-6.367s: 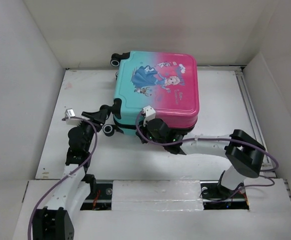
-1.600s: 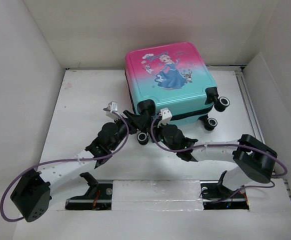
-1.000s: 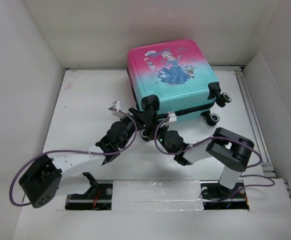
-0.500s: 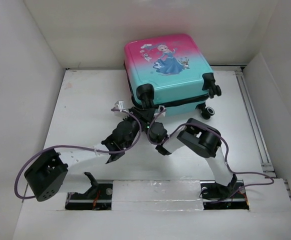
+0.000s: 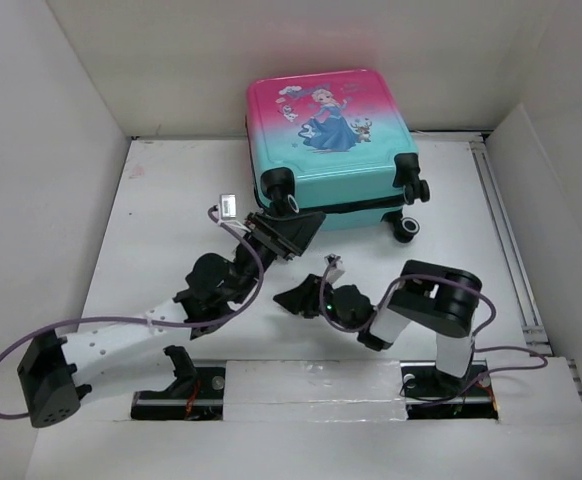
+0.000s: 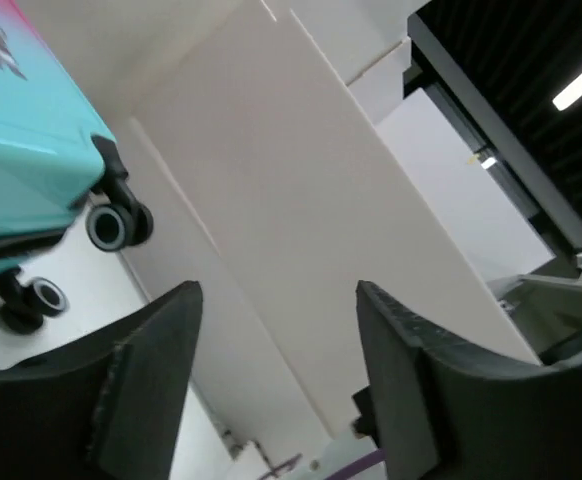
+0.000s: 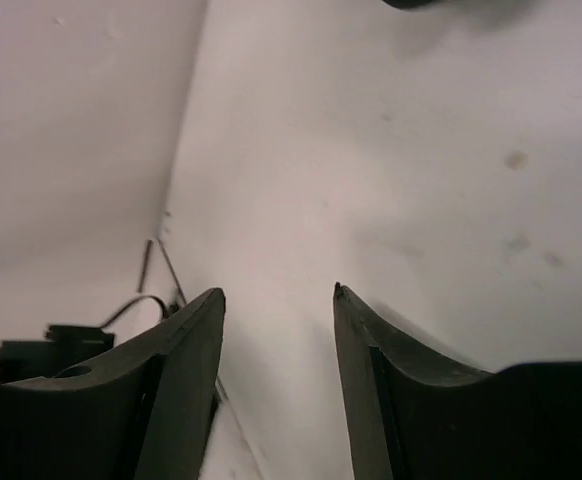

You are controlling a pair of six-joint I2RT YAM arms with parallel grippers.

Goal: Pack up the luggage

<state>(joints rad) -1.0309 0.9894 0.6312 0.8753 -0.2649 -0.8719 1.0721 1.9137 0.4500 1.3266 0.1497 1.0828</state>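
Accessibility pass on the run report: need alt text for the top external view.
A closed pink-to-teal kids' suitcase lies print-up at the far side of a white table, wheels toward the arms. The left pincer is open close to its near-left wheel; the right pincer, also open, is over bare table nearer the bases.

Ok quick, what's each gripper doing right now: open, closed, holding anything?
Left gripper: open, nothing between its fingers.
Right gripper: open, holding nothing.
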